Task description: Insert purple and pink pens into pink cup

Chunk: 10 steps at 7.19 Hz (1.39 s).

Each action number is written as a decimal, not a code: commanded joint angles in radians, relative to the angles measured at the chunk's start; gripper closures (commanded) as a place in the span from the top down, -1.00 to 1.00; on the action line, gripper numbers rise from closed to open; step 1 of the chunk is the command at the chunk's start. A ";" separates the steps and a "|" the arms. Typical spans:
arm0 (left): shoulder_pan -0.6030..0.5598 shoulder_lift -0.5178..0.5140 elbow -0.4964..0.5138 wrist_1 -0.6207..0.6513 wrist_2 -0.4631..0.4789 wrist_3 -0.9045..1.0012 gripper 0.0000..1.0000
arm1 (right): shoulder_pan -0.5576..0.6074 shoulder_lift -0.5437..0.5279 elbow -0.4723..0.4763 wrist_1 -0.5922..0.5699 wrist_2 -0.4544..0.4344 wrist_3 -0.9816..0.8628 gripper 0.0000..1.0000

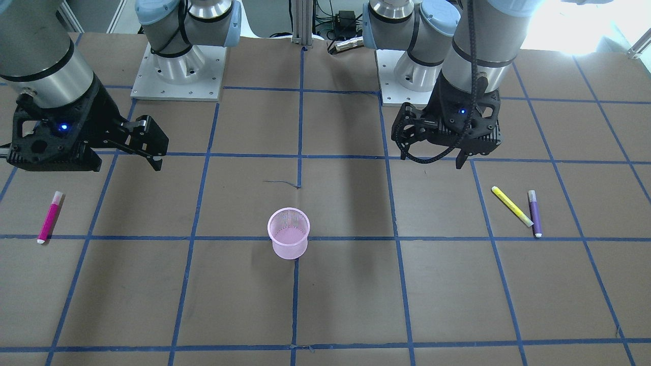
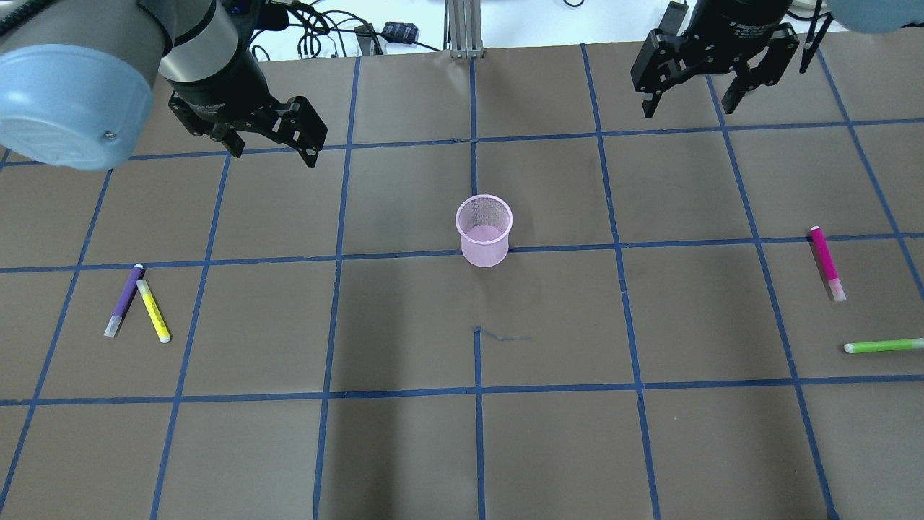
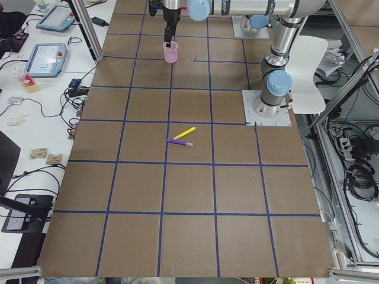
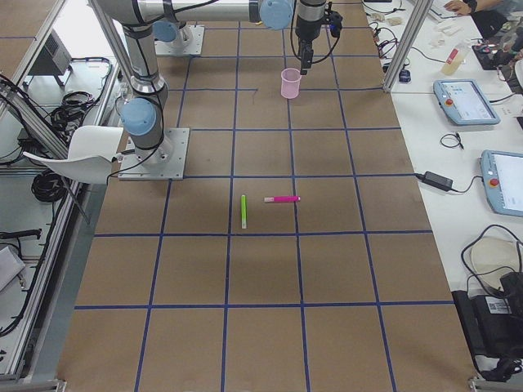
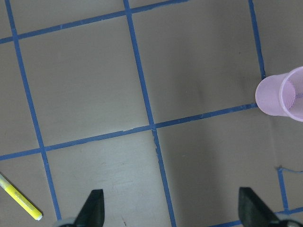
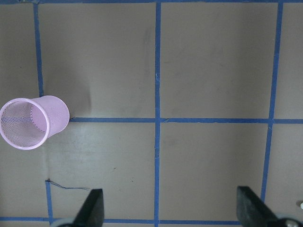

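The pink mesh cup (image 2: 484, 231) stands upright and empty at the table's middle; it also shows in the front view (image 1: 288, 234). The purple pen (image 2: 124, 300) lies flat on the left side, its tip next to a yellow pen (image 2: 153, 310). The pink pen (image 2: 826, 263) lies flat on the right side. My left gripper (image 2: 274, 141) hovers open and empty beyond the purple pen, left of the cup. My right gripper (image 2: 689, 97) hovers open and empty at the far right, beyond the pink pen. The left wrist view shows the cup (image 5: 281, 94); the right wrist view shows it too (image 6: 33, 122).
A green pen (image 2: 884, 347) lies near the right edge, nearer the robot than the pink pen. The yellow pen also shows in the front view (image 1: 511, 206). Blue tape lines grid the brown table. The arm bases stand at the table's robot side (image 1: 178, 71).
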 commanded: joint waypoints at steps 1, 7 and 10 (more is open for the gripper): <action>0.000 0.000 0.000 0.000 -0.002 0.000 1.00 | -0.001 0.000 0.000 0.001 0.001 0.000 1.00; 0.006 0.000 0.000 0.000 -0.002 0.002 1.00 | -0.003 0.000 0.028 -0.013 -0.007 -0.012 1.00; 0.006 0.000 0.000 0.000 -0.002 0.002 1.00 | -0.003 0.000 0.032 -0.014 -0.010 -0.015 1.00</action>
